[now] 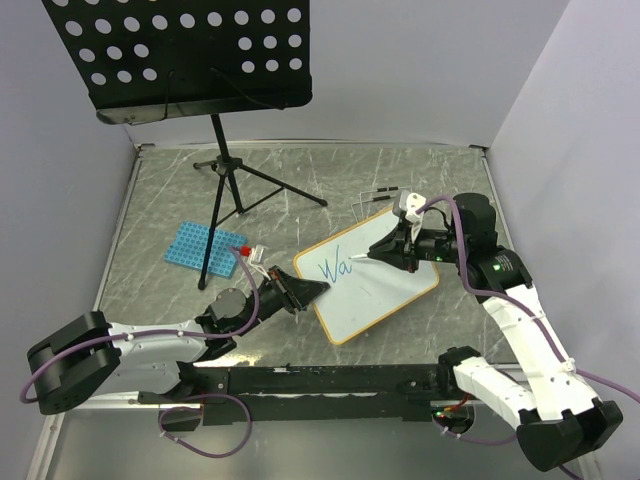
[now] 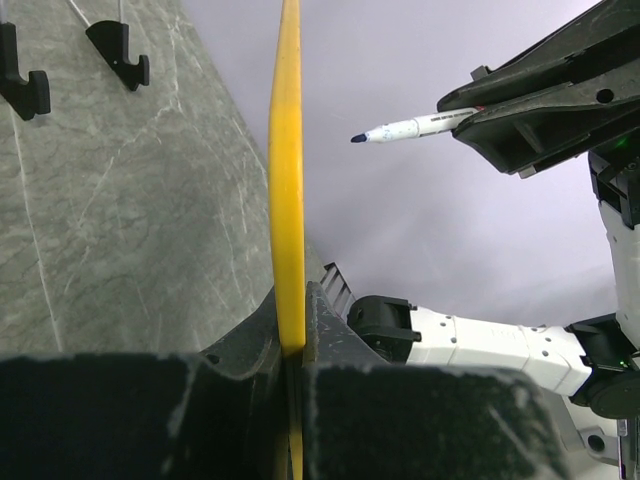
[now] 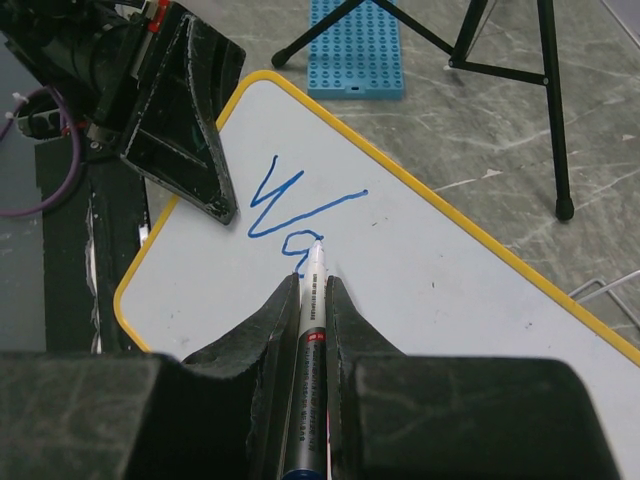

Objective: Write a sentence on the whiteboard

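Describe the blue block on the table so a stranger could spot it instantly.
Start at the black music stand at the back left of the table. By its tripod legs lies a flat blue block covered in rows of dots. It's the only blue slab, left of the whiteboard.

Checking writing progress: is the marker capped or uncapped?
Uncapped: the marker, held in the right gripper, shows its bare tip at blue strokes on the whiteboard.

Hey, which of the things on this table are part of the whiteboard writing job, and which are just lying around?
In use: whiteboard; blue writing on it; marker, held in the right claw; left claw, clamping the board's edge.
Lying about: blue perforated rack; black music stand.
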Tool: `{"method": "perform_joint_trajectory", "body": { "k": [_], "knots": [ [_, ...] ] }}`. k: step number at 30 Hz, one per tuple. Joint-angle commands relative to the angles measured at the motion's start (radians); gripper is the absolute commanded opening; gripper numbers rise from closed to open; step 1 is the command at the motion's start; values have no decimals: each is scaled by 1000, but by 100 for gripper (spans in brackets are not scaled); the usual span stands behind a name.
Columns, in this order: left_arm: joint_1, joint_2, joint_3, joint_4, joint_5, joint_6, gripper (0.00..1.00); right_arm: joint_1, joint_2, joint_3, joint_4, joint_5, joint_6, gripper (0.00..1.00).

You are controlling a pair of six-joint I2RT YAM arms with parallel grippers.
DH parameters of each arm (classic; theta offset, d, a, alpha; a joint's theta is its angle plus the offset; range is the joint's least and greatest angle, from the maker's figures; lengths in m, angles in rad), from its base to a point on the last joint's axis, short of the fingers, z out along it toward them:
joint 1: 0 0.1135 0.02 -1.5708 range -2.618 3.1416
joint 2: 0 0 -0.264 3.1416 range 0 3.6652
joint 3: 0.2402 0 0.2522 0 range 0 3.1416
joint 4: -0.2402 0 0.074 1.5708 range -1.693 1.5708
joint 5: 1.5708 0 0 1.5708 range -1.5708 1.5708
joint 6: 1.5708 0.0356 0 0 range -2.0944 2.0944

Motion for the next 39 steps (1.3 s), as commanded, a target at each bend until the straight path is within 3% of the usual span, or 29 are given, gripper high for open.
{"method": "perform_joint_trajectory", "body": {
  "k": [1, 39],
  "knots": [
    [-1, -13, 33, 181, 13, -16, 1, -8, -17, -4, 17, -39, -17, 0],
    [1, -6, 25, 193, 22, -19, 1, -28, -26, -19, 14, -62, -20, 0]
  ]
}}
